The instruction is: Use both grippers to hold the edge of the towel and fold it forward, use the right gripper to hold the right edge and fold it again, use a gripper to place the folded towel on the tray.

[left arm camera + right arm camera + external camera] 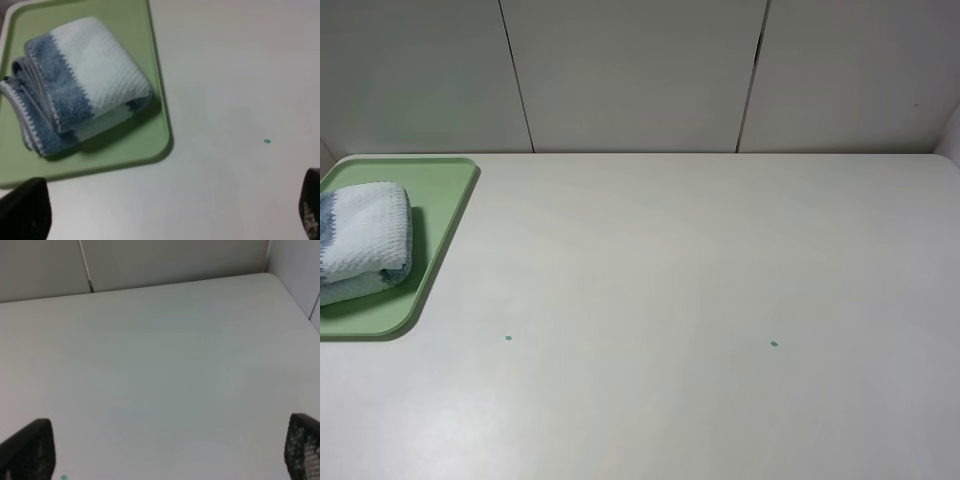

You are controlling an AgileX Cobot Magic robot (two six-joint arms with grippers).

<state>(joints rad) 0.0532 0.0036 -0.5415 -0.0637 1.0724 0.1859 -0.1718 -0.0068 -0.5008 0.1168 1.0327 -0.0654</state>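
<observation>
White worktop runs bare from the back wall panels to the near edge, with two small green dots on it. At its far left corner sits the light green tray, cut by the picture's edge. The left gripper hangs high above the table, jaws spread wide and empty; the right gripper, equally wide, hovers well apart over bare surface. On the tray lies the towel, folded into a thick bundle, blue and pale stripes showing, grey hem along its layers.

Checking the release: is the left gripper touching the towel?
Apart. The left wrist view shows the left gripper open, with bare table and tray rim between its fingertips and the folded towel.
</observation>
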